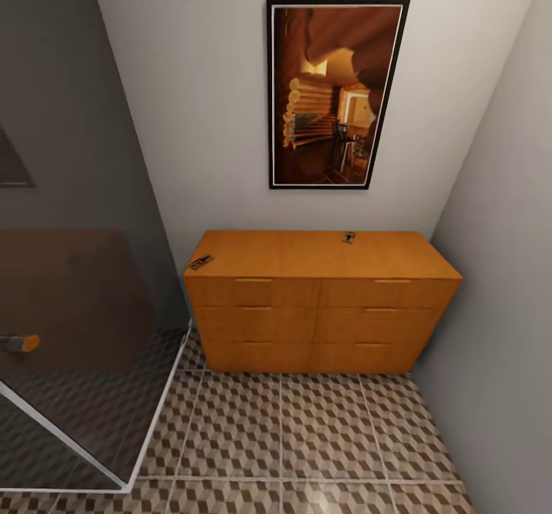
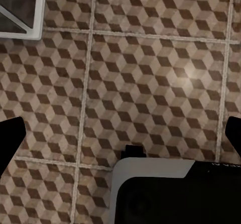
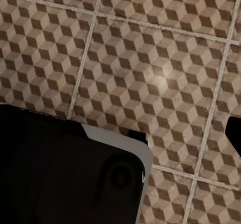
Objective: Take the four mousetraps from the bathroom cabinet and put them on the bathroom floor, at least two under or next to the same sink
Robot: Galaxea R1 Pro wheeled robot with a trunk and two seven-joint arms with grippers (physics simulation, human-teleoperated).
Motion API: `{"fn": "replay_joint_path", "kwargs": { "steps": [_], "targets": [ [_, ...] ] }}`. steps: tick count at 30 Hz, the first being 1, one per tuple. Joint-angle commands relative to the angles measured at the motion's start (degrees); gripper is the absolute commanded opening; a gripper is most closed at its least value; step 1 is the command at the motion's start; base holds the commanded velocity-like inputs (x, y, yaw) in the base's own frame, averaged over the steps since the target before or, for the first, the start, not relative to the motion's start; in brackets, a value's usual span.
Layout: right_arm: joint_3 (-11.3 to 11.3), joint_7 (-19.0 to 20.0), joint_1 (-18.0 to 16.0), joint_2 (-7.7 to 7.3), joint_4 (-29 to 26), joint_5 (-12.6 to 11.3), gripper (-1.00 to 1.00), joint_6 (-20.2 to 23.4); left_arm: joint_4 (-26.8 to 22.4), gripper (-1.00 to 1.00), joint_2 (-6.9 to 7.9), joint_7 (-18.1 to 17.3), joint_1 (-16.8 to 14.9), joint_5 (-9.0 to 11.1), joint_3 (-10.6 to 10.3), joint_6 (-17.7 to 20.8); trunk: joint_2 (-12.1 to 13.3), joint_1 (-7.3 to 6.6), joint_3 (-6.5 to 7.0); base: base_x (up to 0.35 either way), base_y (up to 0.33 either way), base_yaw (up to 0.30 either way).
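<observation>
Facing cabinet (image 1: 322,299) in corner, under framed picture (image 1: 337,92), shower glass (image 1: 69,330) at left. Two traps visible on cabinet top: trap one (image 1: 201,262) at front left corner, near edge; trap two (image 1: 349,236) toward rear, right of centre. Other two not located. All six drawer fronts flush. Floor (image 1: 307,437) bare in front of cabinet. Sink not yet sighted. Both wrist cameras aimed down at floor tiles; left jaws (image 2: 120,133) spread wide, dark tips at opposite frame edges, nothing held. Right jaws (image 3: 120,133): one tip at frame edge, other side masked by robot body, so spread cannot be told; nothing seen between. Handling, judged: traps light, stiff, thin wooden boards, lying flat, likely to slide on smooth top if nudged. Best hold across short width of board, clear of metal parts. Trap one easier to take, edge close; trap two needs longer reach. Risk: knocking trap one off the corner.
</observation>
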Motion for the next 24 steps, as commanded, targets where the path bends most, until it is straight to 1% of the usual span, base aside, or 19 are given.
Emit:
{"fn": "replay_joint_path", "kwargs": {
  "steps": [1, 24],
  "targets": [
    [0.31, 0.35, -0.05, -0.02, 0.06, -0.61, 1.00, -0.16, 0.01, 1.00, 0.02, 0.28, -0.04, 0.24, -0.48, -0.16, -0.10, 0.06, -0.11, 0.290, 0.000, 0.000],
    [0.31, 0.35, -0.05, -0.02, 0.03, -0.63, 1.00, -0.16, 0.01, 1.00, 0.08, 0.28, -0.04, 0.24, -0.46, -0.17, -0.10, 0.06, -0.11, 0.320, 0.000, 0.000]
  ]
}}
